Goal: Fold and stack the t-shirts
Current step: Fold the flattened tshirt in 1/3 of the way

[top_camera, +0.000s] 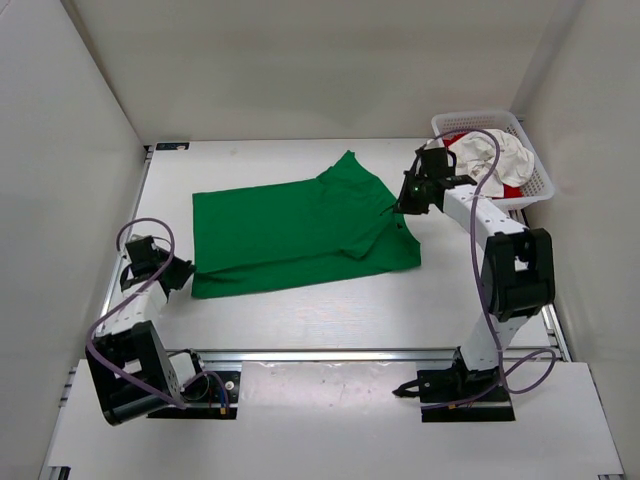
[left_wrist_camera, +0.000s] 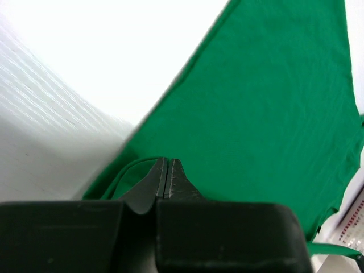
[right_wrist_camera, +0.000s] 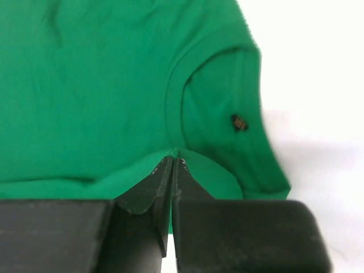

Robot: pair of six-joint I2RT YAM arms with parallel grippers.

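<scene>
On the white worktop (top_camera: 300, 310) the green t-shirt (top_camera: 290, 235) lies spread at the centre. The left jaws are pinched together on its near left corner, and the right jaws on its edge beside the collar. The off-white t-shirt (top_camera: 495, 155) and red t-shirt (top_camera: 514, 190) sit in the basket (top_camera: 528, 201) at far right.

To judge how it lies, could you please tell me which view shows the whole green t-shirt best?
The top external view: the green t-shirt shows in full outline there. The left wrist view shows only the part around the left gripper; the right wrist view shows only the part around the right gripper.
</scene>
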